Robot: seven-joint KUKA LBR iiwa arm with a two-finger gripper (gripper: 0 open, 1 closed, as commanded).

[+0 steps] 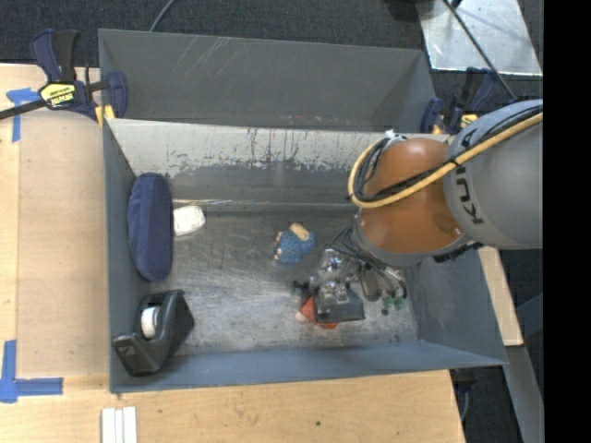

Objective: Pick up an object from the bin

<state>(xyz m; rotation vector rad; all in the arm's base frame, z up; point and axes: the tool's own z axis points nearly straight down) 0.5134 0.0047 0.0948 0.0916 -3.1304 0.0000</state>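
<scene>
The gripper (334, 289) hangs low in the grey metal bin (277, 363), right of the middle and near the front wall. At its lower edge lies a small red-orange thing (307, 310). It is partly hidden, so its shape is unclear. Whether the gripper is open, or grips anything, cannot be told. A small blue lump (295, 245) lies near, up and left.

Left wall: you'll see a dark blue oblong pouch (150, 226) lying lengthwise along it.
Beside the pouch: a small white lump (187, 220) sits just right of its upper half.
Mid-floor: a small blue-and-tan crumpled thing (295, 244), just up and left of the gripper.
Near-left corner: a black tape dispenser (162, 335) holding a white roll (149, 319).
</scene>
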